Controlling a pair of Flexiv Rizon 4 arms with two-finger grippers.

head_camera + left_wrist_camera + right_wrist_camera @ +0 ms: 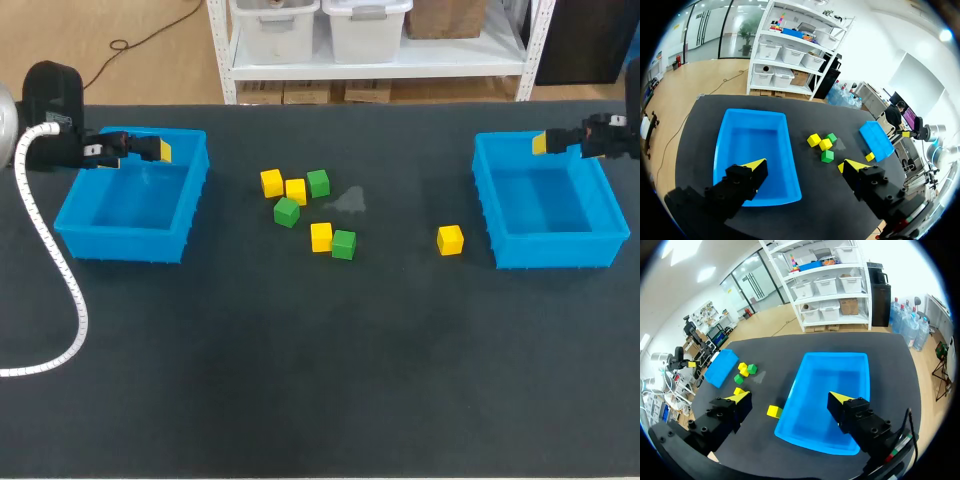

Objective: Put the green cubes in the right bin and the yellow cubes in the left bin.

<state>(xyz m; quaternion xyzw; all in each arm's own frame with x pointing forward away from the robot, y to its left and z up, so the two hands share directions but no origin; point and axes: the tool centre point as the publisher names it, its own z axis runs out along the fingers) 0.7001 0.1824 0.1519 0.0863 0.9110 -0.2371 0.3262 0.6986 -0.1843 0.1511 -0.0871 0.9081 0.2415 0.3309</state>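
Several yellow cubes and three green cubes lie loose on the dark table between the two blue bins. One cluster sits mid-table: yellow cubes [271, 183] [296, 191] [321, 237] and green cubes [318, 183] [287, 212] [343, 245]. A lone yellow cube [450, 240] lies near the right bin [545, 205]. My left gripper [160, 150] [805, 167] hangs open over the back of the left bin [130, 205] [752, 150], holding nothing. My right gripper [542, 143] [790, 397] hangs open over the back of the right bin [832, 385], also holding nothing. Both bins look bare inside.
The left arm's white ribbed cable [60, 270] loops over the table's left side. A faint pale smudge [350, 200] marks the mat just right of the cluster. Bare dark mat fills the front half of the table.
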